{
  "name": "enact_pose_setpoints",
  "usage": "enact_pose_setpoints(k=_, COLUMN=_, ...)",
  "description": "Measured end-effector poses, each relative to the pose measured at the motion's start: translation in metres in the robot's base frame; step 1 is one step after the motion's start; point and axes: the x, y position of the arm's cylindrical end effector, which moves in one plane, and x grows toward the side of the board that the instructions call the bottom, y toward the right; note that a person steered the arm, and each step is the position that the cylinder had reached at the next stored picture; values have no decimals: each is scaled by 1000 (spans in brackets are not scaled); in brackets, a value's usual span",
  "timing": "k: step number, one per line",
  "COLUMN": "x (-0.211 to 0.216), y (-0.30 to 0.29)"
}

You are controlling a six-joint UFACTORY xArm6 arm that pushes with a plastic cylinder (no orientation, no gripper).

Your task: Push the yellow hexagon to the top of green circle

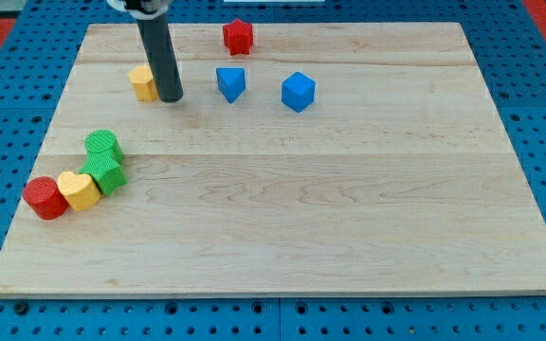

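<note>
Nearest the view's bottom, at the left of the tabletop (282,256), a red cylinder (45,198), a yellow heart (80,189), a green block (108,174) and the green circle (103,145) touch in a chain. The yellow hexagon (143,82) lies above them, well apart. The tool is a bare rod with no jaws and holds nothing; its tip (170,98) rests against the hexagon's right side. A good push would probably come from the hexagon's upper side, easing it downward and stopping short of the circle.

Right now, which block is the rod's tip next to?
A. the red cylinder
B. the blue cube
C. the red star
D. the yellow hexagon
D: my tip stands right beside the yellow hexagon, on its side toward the view's right, well apart from the other blocks.
</note>
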Motion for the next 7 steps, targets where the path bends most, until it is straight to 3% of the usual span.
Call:
enact_pose_setpoints(k=1, x=-31, y=-2)
enact_pose_setpoints(k=2, x=-31, y=-37)
enact_pose_setpoints(k=4, x=9, y=-38)
enact_pose_setpoints(k=6, x=-38, y=-25)
enact_pose_setpoints(k=7, x=-21, y=-43)
